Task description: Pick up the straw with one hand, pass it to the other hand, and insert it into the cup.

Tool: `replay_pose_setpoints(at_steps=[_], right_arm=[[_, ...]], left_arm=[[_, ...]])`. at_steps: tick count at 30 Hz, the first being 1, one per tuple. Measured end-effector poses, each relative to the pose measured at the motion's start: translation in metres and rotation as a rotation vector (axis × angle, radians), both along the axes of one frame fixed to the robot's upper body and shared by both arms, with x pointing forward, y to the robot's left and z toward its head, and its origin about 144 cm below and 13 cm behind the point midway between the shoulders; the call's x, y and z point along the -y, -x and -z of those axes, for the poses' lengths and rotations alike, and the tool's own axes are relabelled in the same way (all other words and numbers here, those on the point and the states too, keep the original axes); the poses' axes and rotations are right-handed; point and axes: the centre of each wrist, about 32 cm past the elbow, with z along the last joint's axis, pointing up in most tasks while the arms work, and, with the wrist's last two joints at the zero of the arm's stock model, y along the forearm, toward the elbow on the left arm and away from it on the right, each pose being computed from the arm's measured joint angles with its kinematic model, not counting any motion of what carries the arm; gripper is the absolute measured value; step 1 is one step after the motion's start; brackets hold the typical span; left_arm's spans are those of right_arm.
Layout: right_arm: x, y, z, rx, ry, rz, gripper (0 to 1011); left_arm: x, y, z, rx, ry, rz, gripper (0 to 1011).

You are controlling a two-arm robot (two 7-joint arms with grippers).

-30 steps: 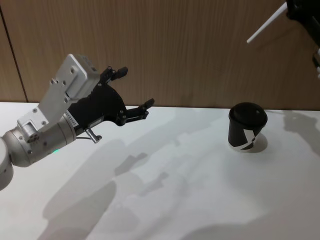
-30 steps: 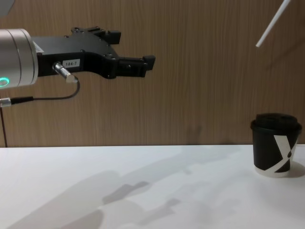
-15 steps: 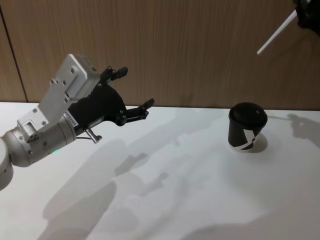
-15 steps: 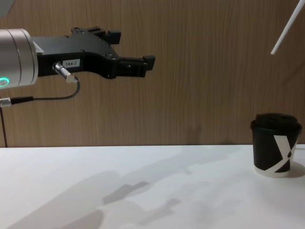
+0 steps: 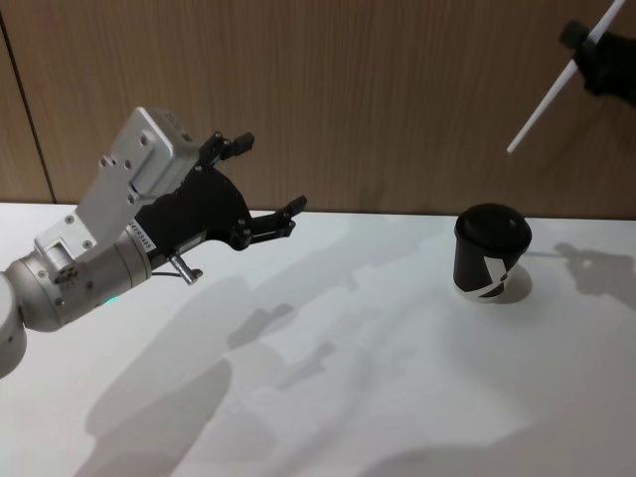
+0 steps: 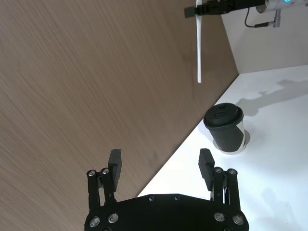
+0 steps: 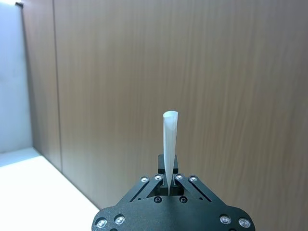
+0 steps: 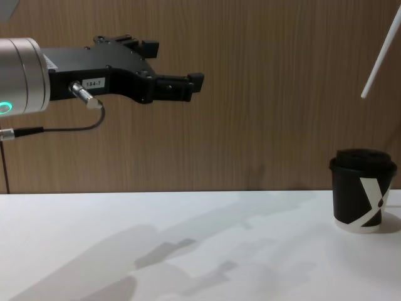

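The right pincer (image 5: 596, 45) clamps the tilted straw (image 5: 545, 97), its low tip above the cup (image 5: 492, 252) (left pincer (image 5: 266, 189) idles open).

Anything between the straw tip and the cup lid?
Nothing visible. The right gripper holds the straw tilted in the air above the cup, with open space between them. The left gripper hangs open far to the left.

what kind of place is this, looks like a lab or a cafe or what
Most likely a robot test or demo bench, not a cafe. A plain white table stands against a bare wood-panel wall, with just one black cup on it, while the right pincer holds a straw in the air and the left pincer hangs open.
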Motion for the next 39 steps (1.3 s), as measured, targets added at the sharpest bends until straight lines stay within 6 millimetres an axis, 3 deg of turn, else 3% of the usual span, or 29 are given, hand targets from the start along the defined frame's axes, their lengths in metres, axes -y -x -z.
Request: replay_pose_setpoints(at_steps=[39], right_arm=[[0.019,0.015,0.006,-0.076,0.128,-0.078,1]], left_arm=[[0.0,0.0,0.0,0.0,0.0,0.0,1003]])
